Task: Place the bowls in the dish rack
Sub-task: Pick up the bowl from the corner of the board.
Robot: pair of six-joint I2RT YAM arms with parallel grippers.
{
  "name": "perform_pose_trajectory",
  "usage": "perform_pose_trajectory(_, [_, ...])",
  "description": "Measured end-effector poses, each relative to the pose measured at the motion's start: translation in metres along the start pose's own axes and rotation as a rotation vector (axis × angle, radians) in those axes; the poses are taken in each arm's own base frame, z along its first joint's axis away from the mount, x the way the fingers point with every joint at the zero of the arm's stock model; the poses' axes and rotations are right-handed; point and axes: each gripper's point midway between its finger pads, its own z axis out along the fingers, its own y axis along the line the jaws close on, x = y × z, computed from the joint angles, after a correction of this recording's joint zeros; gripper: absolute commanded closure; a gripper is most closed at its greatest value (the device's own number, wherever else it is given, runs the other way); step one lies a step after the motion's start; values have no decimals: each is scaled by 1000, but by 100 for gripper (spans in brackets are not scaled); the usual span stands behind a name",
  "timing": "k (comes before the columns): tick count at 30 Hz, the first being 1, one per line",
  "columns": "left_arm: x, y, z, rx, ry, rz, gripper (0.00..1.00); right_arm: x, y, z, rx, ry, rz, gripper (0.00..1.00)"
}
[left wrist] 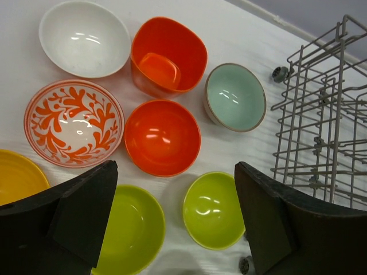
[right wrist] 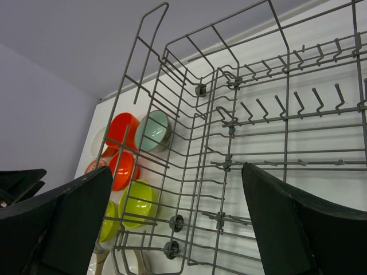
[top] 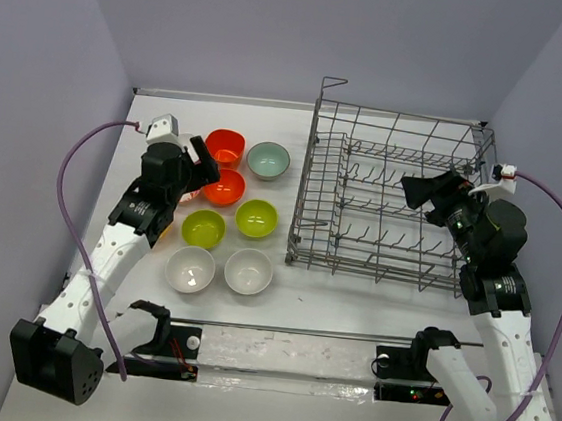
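Loading not begun, by the layout: the bowls (top: 256, 218) all sit on the table (top: 351, 308), clustered at 9 o'clock of the rack (top: 315, 189); none shows inside it. Left gripper (left wrist: 176, 192) hangs over the cluster, jaws wide, holding nothing; a red bowl (left wrist: 162, 137) lies at its 3 o'clock. Right gripper (right wrist: 176, 212) hovers at the rack's 3 o'clock side, jaws spread, likewise empty; every bowl remains to be moved.
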Motion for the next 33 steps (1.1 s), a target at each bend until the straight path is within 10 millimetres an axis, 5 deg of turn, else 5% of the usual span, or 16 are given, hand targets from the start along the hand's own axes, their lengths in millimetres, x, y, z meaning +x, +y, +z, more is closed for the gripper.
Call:
perform_pose_trajectory(15, [75, -23, 36, -31, 243, 13, 14, 4, -3, -3, 17, 17, 6, 0])
perform_pose_trajectory(24, [88, -23, 36, -48, 275, -3, 17, 2, -4, -6, 27, 8, 1, 0])
perform_pose_trajectory(33, [126, -16, 29, -63, 351, 16, 23, 3, -6, -3, 36, 18, 2, 0])
